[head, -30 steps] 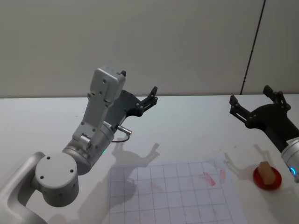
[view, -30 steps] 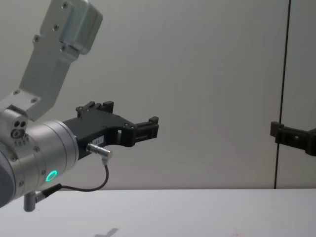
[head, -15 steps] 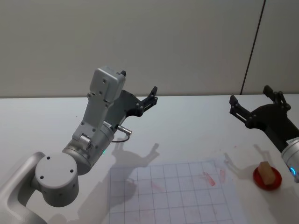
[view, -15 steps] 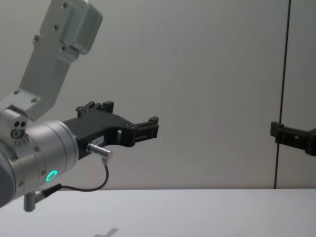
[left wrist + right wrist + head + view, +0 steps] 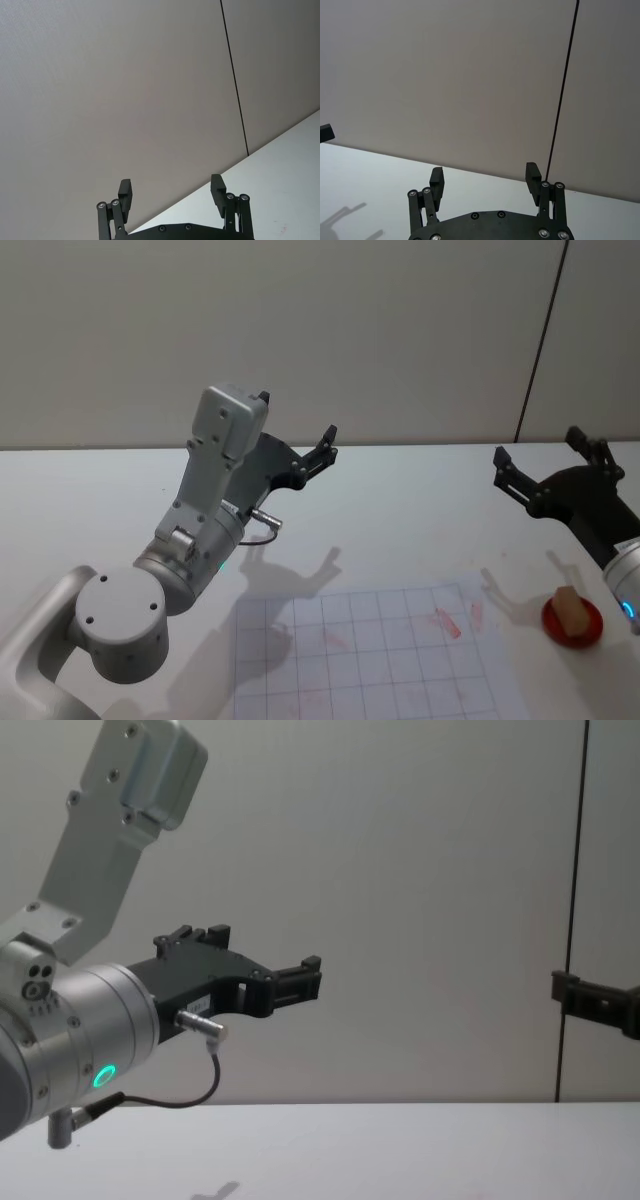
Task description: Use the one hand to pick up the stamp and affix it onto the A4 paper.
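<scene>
The stamp point(image 5: 570, 608), a small wooden block, stands on a round red pad point(image 5: 585, 632) at the table's right. The A4 paper point(image 5: 370, 665), printed with a grid and bearing a few red marks, lies at the front centre. My right gripper point(image 5: 537, 445) hangs open in the air behind and above the stamp, apart from it; it also shows in the right wrist view point(image 5: 484, 174) and at the chest view's right edge point(image 5: 585, 1000). My left gripper point(image 5: 296, 415) is raised over the table's left, open and empty point(image 5: 171, 186) point(image 5: 265, 955).
The white table point(image 5: 400, 500) runs back to a plain grey wall. My left arm's large silver joints point(image 5: 125, 625) stand over the front left, beside the paper's left edge.
My right gripper has edged slightly to the right. The left arm, the stamp and the paper have stayed where they were.
</scene>
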